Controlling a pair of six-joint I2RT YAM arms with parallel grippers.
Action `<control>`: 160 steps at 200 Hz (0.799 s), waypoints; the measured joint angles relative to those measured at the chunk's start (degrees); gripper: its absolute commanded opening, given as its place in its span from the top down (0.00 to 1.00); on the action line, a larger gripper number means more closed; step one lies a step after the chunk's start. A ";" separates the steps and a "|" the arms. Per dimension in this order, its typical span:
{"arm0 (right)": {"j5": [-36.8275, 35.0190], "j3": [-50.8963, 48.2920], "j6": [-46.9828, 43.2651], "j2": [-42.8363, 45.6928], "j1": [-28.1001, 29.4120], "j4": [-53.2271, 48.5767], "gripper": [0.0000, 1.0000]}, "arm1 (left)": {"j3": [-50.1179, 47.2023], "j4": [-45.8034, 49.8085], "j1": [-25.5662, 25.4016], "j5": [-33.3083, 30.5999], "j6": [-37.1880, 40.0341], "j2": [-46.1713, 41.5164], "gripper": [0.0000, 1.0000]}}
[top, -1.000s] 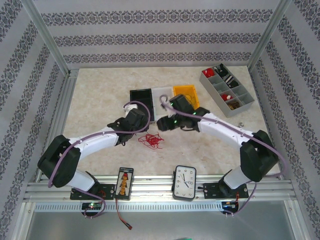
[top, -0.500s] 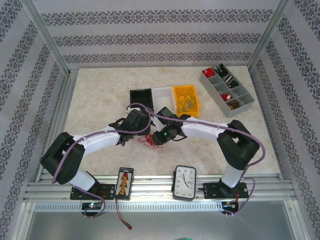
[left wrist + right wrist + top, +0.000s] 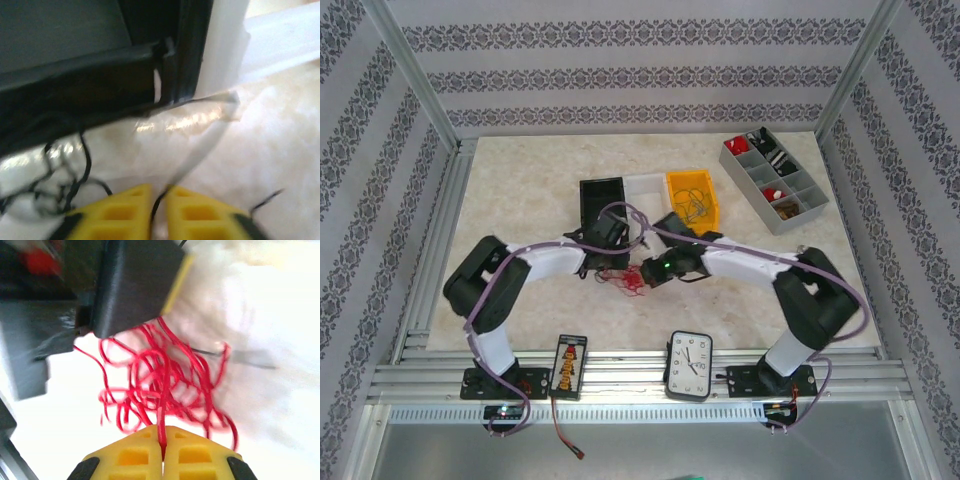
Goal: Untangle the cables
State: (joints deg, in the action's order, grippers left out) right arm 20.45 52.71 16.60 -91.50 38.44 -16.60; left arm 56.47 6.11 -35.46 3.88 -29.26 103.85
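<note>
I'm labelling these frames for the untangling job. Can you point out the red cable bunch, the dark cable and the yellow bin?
red cable bunch (image 3: 165,382): right wrist view, middle of the tangle.
dark cable (image 3: 88,160): left wrist view, its upright strand.
yellow bin (image 3: 688,177): top view, far rim.

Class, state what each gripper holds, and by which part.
The right gripper pinches one strand of the red cables; the left gripper seems shut on a thin dark wire, though blurred.

Left wrist view, motion-blurred: dark cables (image 3: 55,186) at lower left smear together; yellow fingers (image 3: 120,214) cut by the bottom edge. Right wrist view: red cables (image 3: 167,382) pass behind a black block (image 3: 135,285), perhaps part of the other arm. Top view: sorting tray (image 3: 748,192) contents too small to tell.
</note>
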 measured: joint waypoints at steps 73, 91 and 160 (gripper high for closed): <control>-3.08 -9.70 7.06 18.12 -14.36 4.33 1.00 | 2.08 1.62 0.02 -1.09 0.11 1.49 1.00; -2.99 -10.27 7.69 19.37 -15.89 4.35 1.00 | 1.53 1.01 0.02 -0.85 0.17 1.14 0.93; 1.27 -11.87 9.03 19.78 -16.22 5.20 1.00 | -9.46 -7.10 0.35 6.71 2.78 -10.75 0.21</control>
State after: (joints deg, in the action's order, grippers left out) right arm 21.71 40.84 25.63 -71.72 22.22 -11.40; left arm 47.00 -0.99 -35.11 10.59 -26.48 93.10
